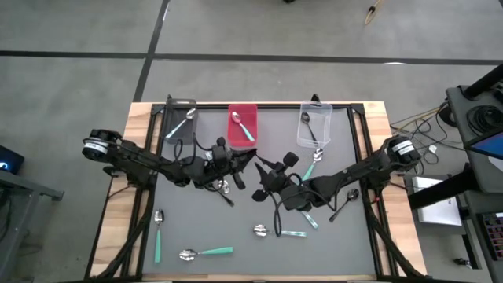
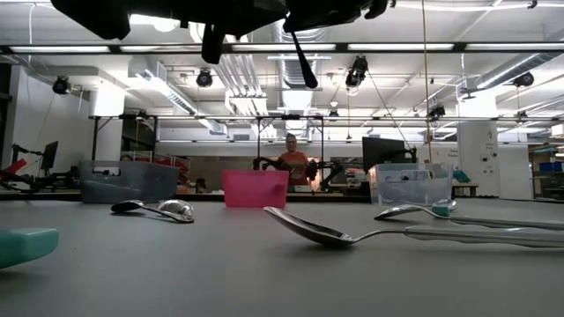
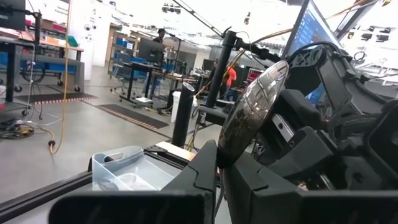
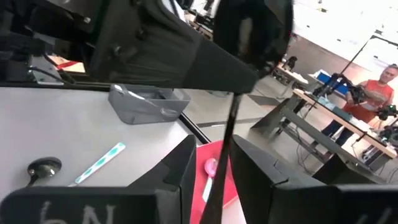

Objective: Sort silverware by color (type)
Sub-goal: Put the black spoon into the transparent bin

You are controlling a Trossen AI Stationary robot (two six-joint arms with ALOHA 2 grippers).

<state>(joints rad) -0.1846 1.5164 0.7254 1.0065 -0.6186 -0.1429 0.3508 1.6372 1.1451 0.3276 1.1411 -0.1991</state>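
While both grippers meet mid-table, left gripper [image 1: 250,159] clenched on black spoon [image 3: 252,112], right gripper [image 1: 262,167] fingers straddling its handle, grip unclear, three bins, grey bin [image 1: 179,118], red bin [image 1: 243,123], clear bin [image 1: 314,126], one spoon each.

Legible text is limited to pale handwritten marks, apparently "6N" though uncertain, on the dark housing of the right arm's wrist [image 4: 65,213], seen at the near edge of the right wrist view; no other label, brand, number or sign can be read.
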